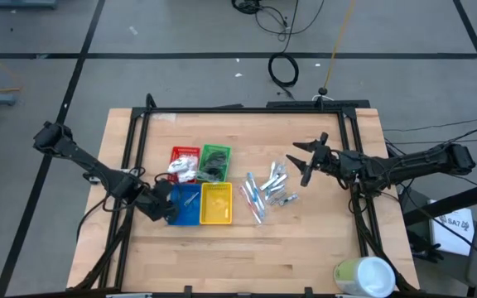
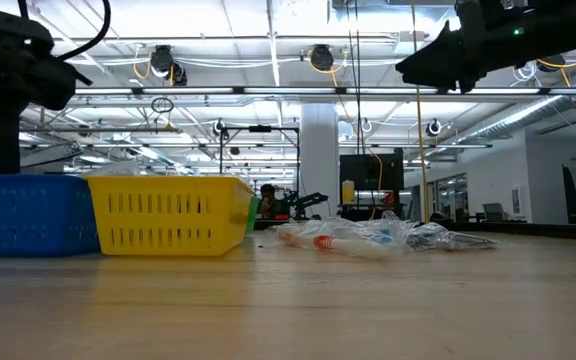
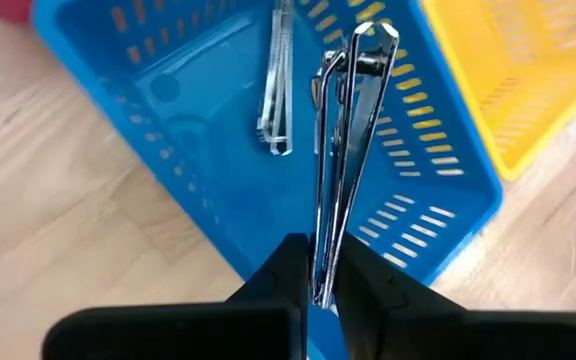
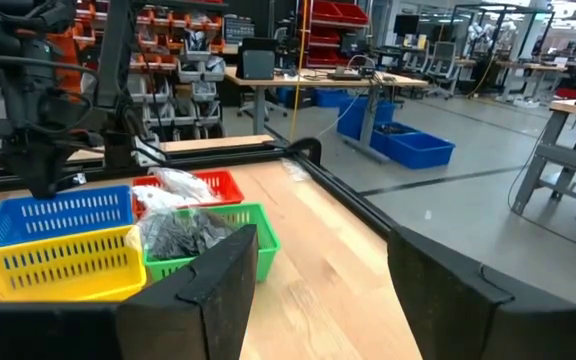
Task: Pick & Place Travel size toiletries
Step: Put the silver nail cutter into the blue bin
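**Camera placement, four views**

Your high view looks straight down on the whole surface [image 1: 305, 240]. Your low view sits at surface height, facing the room. Your left wrist view looks closely down into the blue tray [image 3: 218, 130]. Your right wrist view faces all four trays; the yellow tray [image 4: 58, 265] appears in all views.

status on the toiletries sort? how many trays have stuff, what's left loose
Done: red tray and green tray hold bagged items; blue tray already has one metal clipper. In hand: left gripper shut on a second nail clipper, over the blue tray. Left: a pile of loose wrapped toiletries on the table; yellow tray looks nearly empty. Right gripper open, above the table beside the pile.
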Available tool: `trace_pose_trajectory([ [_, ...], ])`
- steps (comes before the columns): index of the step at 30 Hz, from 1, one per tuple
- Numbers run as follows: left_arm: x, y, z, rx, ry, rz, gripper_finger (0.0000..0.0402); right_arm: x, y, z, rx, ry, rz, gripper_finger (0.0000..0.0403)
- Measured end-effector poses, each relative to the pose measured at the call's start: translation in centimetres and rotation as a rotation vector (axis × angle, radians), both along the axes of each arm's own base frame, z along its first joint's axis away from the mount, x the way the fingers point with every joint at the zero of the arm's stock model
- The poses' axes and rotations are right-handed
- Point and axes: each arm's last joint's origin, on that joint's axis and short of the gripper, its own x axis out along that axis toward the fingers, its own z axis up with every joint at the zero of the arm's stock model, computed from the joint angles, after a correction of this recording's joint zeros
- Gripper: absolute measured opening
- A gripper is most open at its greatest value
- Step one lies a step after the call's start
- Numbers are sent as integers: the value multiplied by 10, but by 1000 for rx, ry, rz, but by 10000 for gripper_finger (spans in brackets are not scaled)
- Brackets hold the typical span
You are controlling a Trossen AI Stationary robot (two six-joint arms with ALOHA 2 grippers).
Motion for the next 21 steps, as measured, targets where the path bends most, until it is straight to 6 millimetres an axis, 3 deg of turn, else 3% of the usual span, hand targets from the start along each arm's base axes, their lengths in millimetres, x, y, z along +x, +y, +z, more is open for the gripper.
trace_pose_trajectory([
  [5,2,2,0,13,-12,-18,51,0,0,0,0,0,2,212],
  [13,5,4,2,27,-36,-44,149,0,0,0,1,0,3,212],
  [21,15,7,13,113,-197,-237,205,0,0,0,15,-7,8,212],
])
